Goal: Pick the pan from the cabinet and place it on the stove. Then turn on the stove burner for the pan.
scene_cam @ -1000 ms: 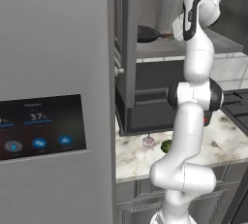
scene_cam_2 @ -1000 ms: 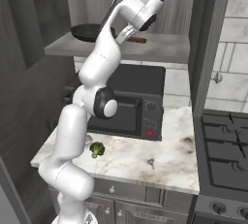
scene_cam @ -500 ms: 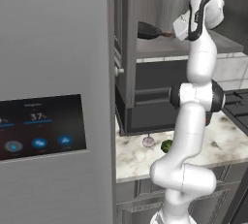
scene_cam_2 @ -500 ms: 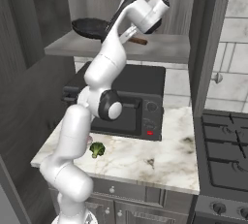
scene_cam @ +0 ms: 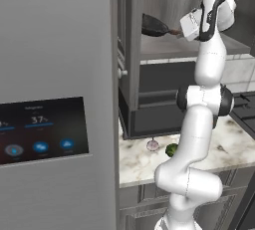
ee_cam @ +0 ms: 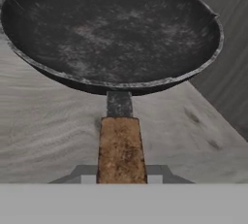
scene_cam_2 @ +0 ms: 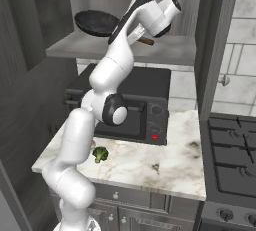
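A: Where was the frying pan (ee_cam: 114, 34)?

B: Tilted above the shelf of the open cabinet (scene_cam_2: 165, 52), over the countertop oven (scene_cam_2: 145, 102).

A: And the gripper (ee_cam: 121, 172)?

B: Clamped on the pan's wooden handle (ee_cam: 121, 148), its fingers against either side. Broccoli (scene_cam_2: 100, 154) lay on the marble counter (scene_cam_2: 165, 165) below.

Pan (ee_cam: 111, 34) – matt speckled metal, rough wooden handle (ee_cam: 121, 150)
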Tool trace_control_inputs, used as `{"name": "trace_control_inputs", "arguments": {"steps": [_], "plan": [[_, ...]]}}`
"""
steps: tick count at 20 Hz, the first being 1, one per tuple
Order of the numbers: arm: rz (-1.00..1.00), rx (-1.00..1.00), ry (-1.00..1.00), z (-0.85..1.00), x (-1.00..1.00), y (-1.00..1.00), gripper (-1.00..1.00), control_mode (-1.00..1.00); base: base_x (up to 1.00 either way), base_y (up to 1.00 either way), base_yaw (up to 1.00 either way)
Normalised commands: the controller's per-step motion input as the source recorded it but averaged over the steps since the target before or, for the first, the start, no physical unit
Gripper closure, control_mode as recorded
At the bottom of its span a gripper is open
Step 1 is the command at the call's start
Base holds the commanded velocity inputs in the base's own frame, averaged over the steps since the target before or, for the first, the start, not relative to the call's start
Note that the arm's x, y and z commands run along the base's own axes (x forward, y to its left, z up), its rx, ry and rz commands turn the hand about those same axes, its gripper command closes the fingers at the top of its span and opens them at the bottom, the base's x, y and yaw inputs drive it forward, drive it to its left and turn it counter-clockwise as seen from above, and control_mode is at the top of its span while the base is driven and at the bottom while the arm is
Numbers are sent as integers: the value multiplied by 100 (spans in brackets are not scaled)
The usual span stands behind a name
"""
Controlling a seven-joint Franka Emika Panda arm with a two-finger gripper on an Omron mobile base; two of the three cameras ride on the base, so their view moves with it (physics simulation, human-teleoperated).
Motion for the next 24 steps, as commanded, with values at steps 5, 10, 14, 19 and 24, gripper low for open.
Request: {"name": "trace_control_inputs", "arguments": {"steps": [5, 10, 14, 19, 24], "plan": [[0, 1, -14, -1, -22, 12, 100, -100, 0, 0, 0], [0, 7, -8, -11, -31, 21, 100, -100, 0, 0, 0], [-2, 8, -5, -11, -43, 20, 100, -100, 0, 0, 0], [-3, 9, -7, -13, -54, 18, 100, -100, 0, 0, 0], [-3, 7, -8, -10, -54, 19, 100, -100, 0, 0, 0]]}}
